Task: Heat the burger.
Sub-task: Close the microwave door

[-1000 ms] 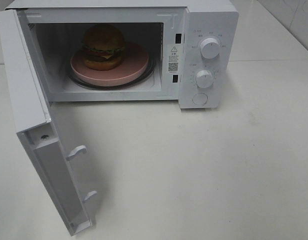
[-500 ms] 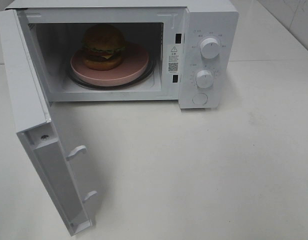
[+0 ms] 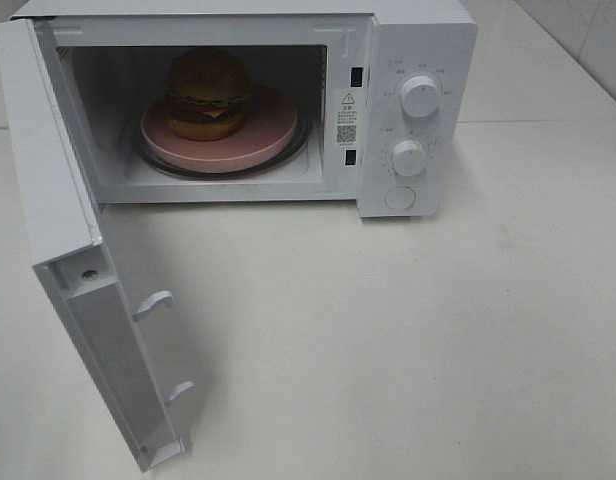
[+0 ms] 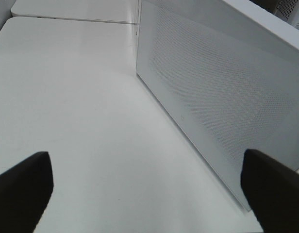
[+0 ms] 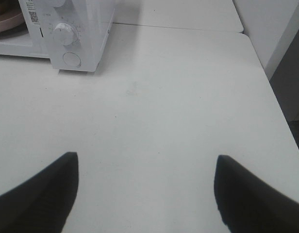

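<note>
While the burger point(image 3: 207, 92) sits on the pink plate point(image 3: 273, 125) inside the microwave point(image 3: 428, 40), the door point(image 3: 48, 190) hangs swung out, so closing it looks like the next step. Hinge is on the microwave's left side and the door's long edge runs from there toward the near side of the bench point(image 3: 438, 330).

Left claw point(image 4: 144, 167) is wide, empty, and sits just off the door's outer meshed face point(image 4: 212, 82), so the left arm is the nearer one for a push. The burger lies beyond the door from it.

Right claw point(image 5: 145, 165) is also spread with nothing between the fingers, over bare bench, with the knobs point(image 5: 63, 33) ahead and well apart.

The high view shows the burger and door angle but neither claw. The wrist views show the claws but little of the burger; the right one catches only the plate's edge and a bit of the burger.
</note>
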Robot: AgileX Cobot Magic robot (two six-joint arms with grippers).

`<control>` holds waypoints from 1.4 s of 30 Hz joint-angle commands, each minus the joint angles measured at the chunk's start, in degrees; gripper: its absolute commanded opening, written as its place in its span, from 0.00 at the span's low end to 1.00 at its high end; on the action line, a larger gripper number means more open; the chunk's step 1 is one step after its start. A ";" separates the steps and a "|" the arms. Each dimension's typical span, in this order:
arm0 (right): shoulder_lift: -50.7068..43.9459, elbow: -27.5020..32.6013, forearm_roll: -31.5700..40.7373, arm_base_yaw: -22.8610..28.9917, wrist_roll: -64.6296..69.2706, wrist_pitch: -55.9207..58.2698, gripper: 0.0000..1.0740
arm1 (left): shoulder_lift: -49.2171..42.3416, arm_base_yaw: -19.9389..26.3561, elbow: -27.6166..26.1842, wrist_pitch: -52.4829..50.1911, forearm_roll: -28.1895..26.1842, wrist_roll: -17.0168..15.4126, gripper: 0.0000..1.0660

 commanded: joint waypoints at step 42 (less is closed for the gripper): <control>-1.60 0.11 0.00 -0.40 -0.23 -0.57 0.70 | 12.55 -0.11 -1.66 -7.16 0.23 -0.17 0.14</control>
